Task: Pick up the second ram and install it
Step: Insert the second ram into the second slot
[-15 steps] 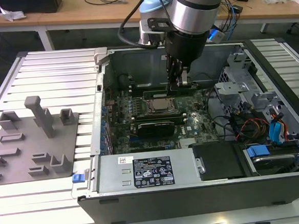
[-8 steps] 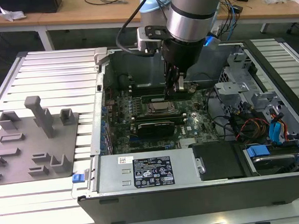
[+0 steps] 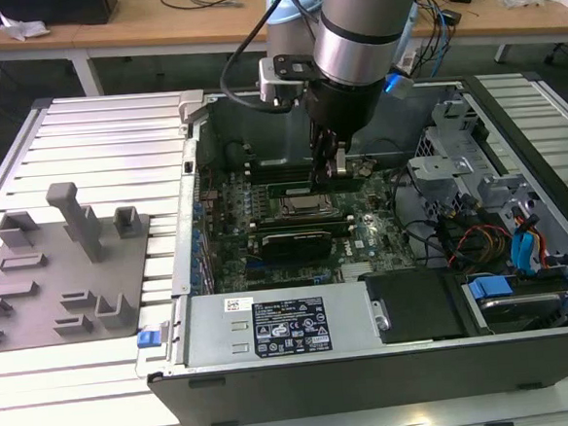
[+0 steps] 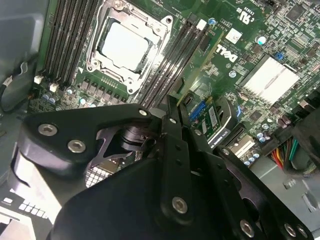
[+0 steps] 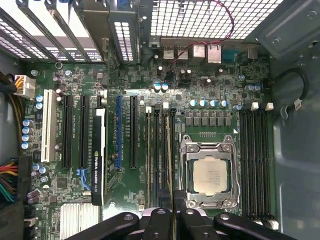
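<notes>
light: bright, even, from overhead | glare: white on heatsink [image 4: 270, 77] and CPU lid [image 4: 124, 46] | shadow: deep inside the case [image 3: 306, 382] | blur: gripper body [image 4: 165, 200] soft (close to lens)

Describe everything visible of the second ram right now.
The second ram is a long, thin green board, seen edge-on in the first wrist view. Its middle sits between the fingers of the gripper, which look closed on it. It runs along the black memory slots beside the CPU socket. Whether it is seated cannot be told.
</notes>
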`<state>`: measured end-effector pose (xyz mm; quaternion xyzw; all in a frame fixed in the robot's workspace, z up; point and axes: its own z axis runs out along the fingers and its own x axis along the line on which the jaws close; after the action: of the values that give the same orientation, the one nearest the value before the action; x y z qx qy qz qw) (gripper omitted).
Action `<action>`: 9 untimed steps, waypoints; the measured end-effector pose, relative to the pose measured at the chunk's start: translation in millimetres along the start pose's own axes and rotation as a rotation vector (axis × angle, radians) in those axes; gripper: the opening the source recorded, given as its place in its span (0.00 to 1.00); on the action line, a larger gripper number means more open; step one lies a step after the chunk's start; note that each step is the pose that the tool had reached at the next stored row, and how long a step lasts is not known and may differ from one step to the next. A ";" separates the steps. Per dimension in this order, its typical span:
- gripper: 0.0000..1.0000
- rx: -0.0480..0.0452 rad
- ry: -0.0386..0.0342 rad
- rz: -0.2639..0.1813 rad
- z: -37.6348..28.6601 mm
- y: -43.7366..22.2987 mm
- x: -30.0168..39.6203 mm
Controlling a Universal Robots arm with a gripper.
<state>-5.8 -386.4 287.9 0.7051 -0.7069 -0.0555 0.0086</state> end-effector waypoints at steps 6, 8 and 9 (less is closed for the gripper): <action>0.13 0.0001 0.0000 0.000 6.9 3.6 0.4; 0.13 0.0000 0.0000 0.000 11.7 4.5 0.7; 0.13 0.0001 -0.0001 0.000 13.7 4.9 0.8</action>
<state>-11.9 -386.3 274.7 0.7050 -0.7070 -0.0555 0.0086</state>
